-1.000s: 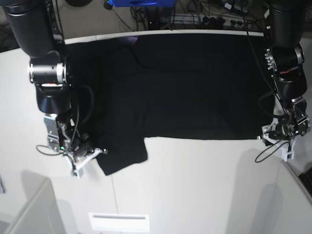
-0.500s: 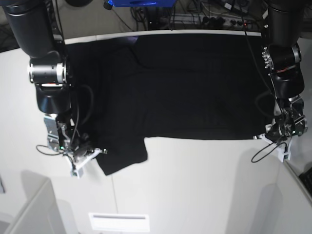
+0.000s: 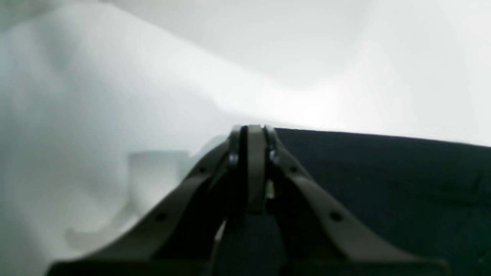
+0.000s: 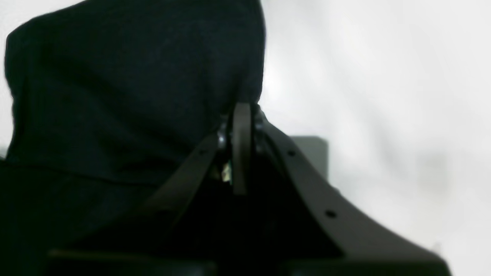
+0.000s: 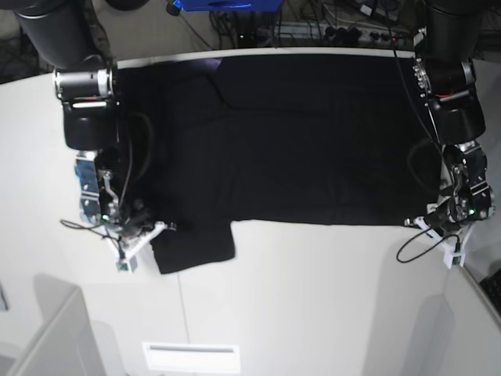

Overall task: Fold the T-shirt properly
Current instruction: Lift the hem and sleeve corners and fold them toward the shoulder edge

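Observation:
The black T-shirt point(image 5: 297, 133) lies spread flat on the white table point(image 5: 313, 298), plain side up, with one short sleeve point(image 5: 196, 247) sticking out toward the front. My right gripper point(image 5: 162, 228) is shut on that sleeve's outer edge; in the right wrist view the gripper point(image 4: 241, 108) pinches the black cloth point(image 4: 134, 76). My left gripper point(image 5: 423, 222) is at the shirt's front corner on the other side. In the left wrist view the gripper point(image 3: 251, 129) is shut right at the edge of the cloth point(image 3: 383, 172).
The shirt's far edge reaches the table's back edge, where cables point(image 5: 344, 27) and a blue object point(image 5: 211, 5) sit beyond. A white label plate point(image 5: 190, 356) lies near the front. A grey panel point(image 5: 47, 337) stands at the front left.
My left gripper has closed at the shirt's front corner. The right arm has risen slightly, still holding the sleeve.

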Controlling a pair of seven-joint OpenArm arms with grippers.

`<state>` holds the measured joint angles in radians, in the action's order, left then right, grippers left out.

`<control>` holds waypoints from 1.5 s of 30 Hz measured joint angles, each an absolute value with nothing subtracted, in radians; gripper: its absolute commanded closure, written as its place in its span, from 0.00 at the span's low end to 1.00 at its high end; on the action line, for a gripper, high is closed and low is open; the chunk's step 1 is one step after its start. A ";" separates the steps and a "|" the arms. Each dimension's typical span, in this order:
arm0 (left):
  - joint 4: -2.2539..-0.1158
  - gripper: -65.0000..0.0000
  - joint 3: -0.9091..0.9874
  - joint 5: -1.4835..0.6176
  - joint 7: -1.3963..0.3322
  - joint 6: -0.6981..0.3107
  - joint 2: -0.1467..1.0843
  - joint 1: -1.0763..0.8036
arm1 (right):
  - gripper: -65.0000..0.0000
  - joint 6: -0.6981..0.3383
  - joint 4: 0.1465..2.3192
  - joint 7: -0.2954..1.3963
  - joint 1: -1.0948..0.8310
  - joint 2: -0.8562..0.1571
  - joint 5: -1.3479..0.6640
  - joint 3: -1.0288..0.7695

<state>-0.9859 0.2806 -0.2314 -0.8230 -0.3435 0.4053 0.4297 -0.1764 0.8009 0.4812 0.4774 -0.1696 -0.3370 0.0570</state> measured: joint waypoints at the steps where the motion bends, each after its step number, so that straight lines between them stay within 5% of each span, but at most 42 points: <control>1: -1.031 1.00 0.281 -0.236 -0.827 -0.344 0.407 0.411 | 1.00 -0.164 0.818 0.482 0.470 -0.170 -0.337 0.057; 33: -1.581 1.00 0.429 -0.468 -1.008 -0.343 0.372 0.077 | 1.00 -0.157 1.136 0.511 0.325 -0.232 -0.343 0.059; 45: -1.778 1.00 0.559 -0.510 -1.182 -0.344 0.367 0.014 | 1.00 -0.158 1.368 0.655 0.188 -0.231 -0.341 -0.121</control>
<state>-1.7782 0.5587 -0.5098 -1.1816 -0.3439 0.3668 0.0143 -0.1577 1.3678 0.6552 0.1879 -0.2314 -0.3408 -0.1207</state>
